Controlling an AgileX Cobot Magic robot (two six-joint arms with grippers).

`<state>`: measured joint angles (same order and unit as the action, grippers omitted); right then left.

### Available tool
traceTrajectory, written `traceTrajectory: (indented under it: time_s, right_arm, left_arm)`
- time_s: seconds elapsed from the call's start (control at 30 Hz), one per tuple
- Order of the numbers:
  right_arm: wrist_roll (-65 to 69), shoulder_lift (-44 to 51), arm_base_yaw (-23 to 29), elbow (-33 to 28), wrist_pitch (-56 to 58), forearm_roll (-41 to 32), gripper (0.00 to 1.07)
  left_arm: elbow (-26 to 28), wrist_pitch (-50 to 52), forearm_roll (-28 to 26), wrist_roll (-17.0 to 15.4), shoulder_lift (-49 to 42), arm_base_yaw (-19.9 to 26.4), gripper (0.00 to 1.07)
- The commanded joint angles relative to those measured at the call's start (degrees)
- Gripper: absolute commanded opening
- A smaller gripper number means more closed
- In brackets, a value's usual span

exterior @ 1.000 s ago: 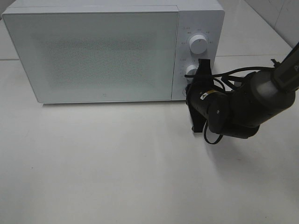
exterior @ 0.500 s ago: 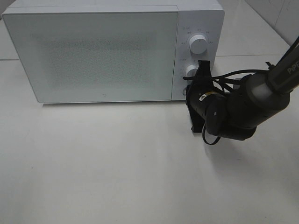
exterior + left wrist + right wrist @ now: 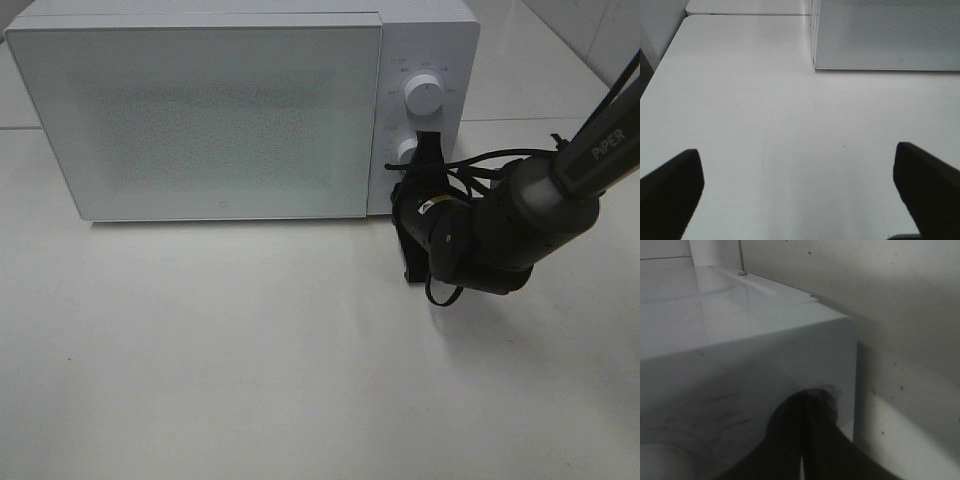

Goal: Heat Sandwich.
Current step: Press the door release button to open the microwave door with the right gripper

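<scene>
Nearest us, our left jaws stand wide apart over the tabletop [image 3: 790, 100], holding nothing, likely kept clear of the work. Farther on, our right jaws are pressed together into one blunt tip against the microwave [image 3: 200, 120] by its lower knob [image 3: 408, 152], probably to work the controls. The door [image 3: 150, 60] is closed. No sandwich shows; perhaps it sits inside.

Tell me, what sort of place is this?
Probably a robot test bench staged as a kitchen: a white microwave, door closed, on a white table, and a black robot arm at its dials.
</scene>
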<state>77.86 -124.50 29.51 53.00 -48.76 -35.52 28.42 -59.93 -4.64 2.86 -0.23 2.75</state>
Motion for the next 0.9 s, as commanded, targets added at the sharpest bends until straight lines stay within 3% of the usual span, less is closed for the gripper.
traceTrajectory:
  time_s: [0.03, 0.57, 0.9]
  right_arm:
    - [-1.55, 0.06, -2.23, 4.64, -8.71, 1.89, 0.0]
    - [-2.69, 0.06, -2.23, 4.35, -6.53, 2.06, 0.0]
    - [-2.29, 2.35, -2.06, 3.21, 0.46, 4.01, 0.0]
  left_arm:
    - [-0.11, 0.57, -0.46, 0.0, -1.38, -0.34, 0.98]
    - [-0.11, 0.57, -0.46, 0.0, -1.38, -0.34, 0.98]
    - [-0.11, 0.57, -0.46, 0.0, -1.38, -0.34, 0.98]
